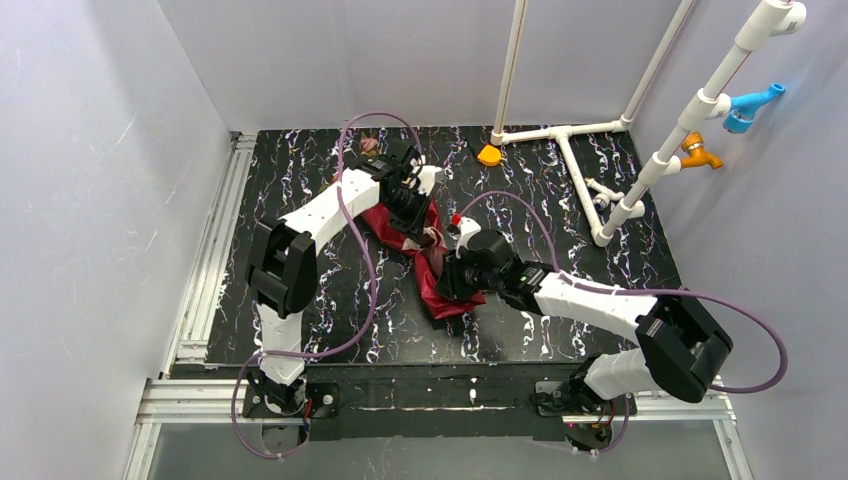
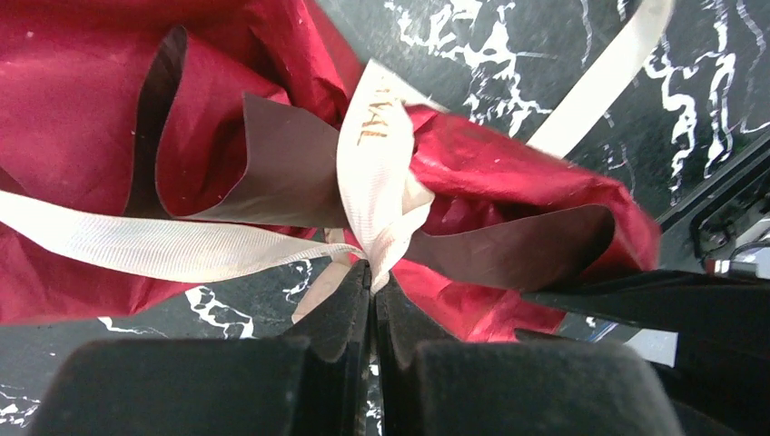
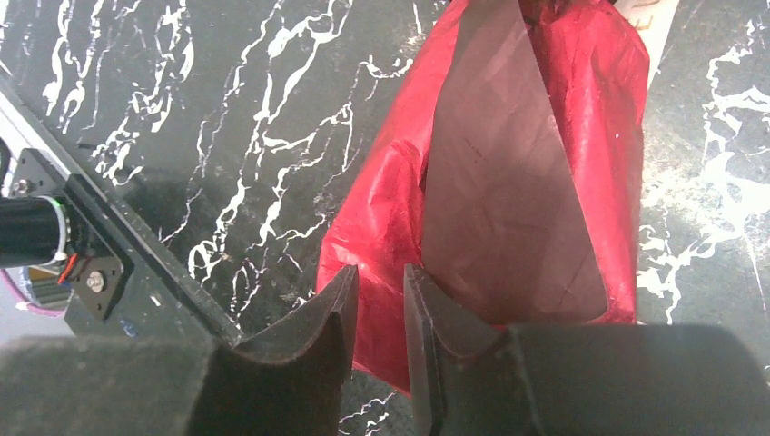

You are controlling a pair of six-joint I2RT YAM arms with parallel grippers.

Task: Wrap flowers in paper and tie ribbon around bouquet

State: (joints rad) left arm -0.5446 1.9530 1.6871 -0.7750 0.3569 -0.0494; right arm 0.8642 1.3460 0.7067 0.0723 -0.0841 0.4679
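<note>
The bouquet (image 1: pixel 446 296) lies mid-table as a cone of dark red paper (image 2: pixel 82 91). The cream ribbon (image 2: pixel 377 163) is looped round its gathered waist, with tails running left and to the upper right. My left gripper (image 2: pixel 374 272) is shut on the ribbon right at the knot, above the bouquet's upper part (image 1: pixel 412 205). The right gripper (image 3: pixel 380 272) is at the cone's lower end (image 1: pixel 465 280). Its jaws stand narrowly apart with a fold of the paper (image 3: pixel 508 182) between them. One pink bloom of the flowers (image 1: pixel 370 145) shows past the left arm; the stems are hidden.
A small orange wedge (image 1: pixel 489 155) sits at the back. A white pipe frame (image 1: pixel 575 165) stands at the back right, with a blue fitting (image 1: pixel 750 105) and an orange fitting (image 1: pixel 700 155). An aluminium rail (image 1: pixel 215 250) runs along the left table edge.
</note>
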